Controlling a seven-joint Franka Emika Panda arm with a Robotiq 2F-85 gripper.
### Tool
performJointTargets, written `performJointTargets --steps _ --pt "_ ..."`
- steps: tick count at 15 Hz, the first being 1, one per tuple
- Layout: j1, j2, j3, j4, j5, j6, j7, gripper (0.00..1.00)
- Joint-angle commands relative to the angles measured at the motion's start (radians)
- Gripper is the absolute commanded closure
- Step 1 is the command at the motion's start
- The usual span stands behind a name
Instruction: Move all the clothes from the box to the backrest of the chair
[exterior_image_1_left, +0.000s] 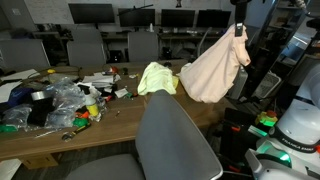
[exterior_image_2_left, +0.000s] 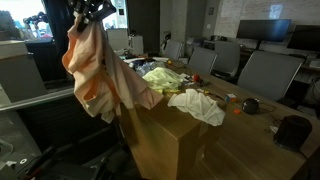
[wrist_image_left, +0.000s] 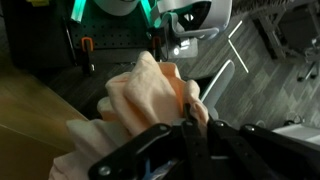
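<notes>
The grey chair's backrest (exterior_image_1_left: 175, 140) looms nearest; above, the end effector (exterior_image_1_left: 240, 28) points downward, clamped on the peach-orange garment (exterior_image_1_left: 215, 70); the arm (exterior_image_1_left: 241, 8) is cropped at the top.

A garment (exterior_image_1_left: 215, 68) hangs from the end effector (exterior_image_1_left: 239, 28) — chair (exterior_image_1_left: 175, 140) before the table (exterior_image_1_left: 100, 127)

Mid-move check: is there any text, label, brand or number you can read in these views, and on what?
No text can be read in any view.
monitors: dark, nothing legible.
table clutter: any print is too small and blurred.
peach garment: no print visible.
</notes>
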Motion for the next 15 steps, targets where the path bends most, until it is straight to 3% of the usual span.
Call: performJointTargets --steps 1,8,15 --pt "0.054 -0.040 0.011 0.033 -0.075 -0.099 -0.114 0.98" --pt "0.162 -0.131 0.023 0.012 -0.253 -0.142 -0.348 0.98" --pt "0.265 -0.085 0.128 0.013 -0.290 -0.114 -0.340 0.98"
